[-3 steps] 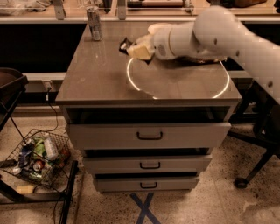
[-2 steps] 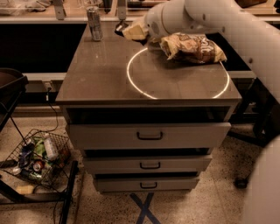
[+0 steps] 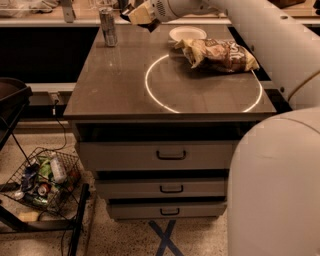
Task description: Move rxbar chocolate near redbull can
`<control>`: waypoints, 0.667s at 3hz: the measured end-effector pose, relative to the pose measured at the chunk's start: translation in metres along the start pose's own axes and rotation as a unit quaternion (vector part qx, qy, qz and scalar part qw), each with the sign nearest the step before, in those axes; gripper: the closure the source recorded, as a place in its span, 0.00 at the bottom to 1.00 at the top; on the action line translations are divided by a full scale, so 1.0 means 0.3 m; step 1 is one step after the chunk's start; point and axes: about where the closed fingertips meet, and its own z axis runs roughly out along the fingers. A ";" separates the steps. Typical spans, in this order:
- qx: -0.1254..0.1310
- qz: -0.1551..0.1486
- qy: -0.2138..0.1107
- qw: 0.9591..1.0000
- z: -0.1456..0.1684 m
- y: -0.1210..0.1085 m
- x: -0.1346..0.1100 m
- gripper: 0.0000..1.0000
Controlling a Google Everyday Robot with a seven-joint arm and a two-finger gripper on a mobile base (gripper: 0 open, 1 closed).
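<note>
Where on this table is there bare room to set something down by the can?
Bare: the left side of the table, from the redbull can forward to the front edge, and most of the light ring's inside. Crowded: back right, where the white bowl and chip bag lie. The claw hangs just right of the can, above the back edge.

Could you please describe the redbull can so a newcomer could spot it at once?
Look at the grey cabinet top with the glowing ring; at its far left corner stands the redbull can, just left of the gripper. It is the only tall, slim silver thing, unlike the round white bowl and the crumpled chip bag.
</note>
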 end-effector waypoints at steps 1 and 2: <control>0.019 0.009 -0.004 1.000 0.033 -0.010 0.005 1.00; 0.064 0.016 -0.008 0.998 0.100 -0.075 -0.004 1.00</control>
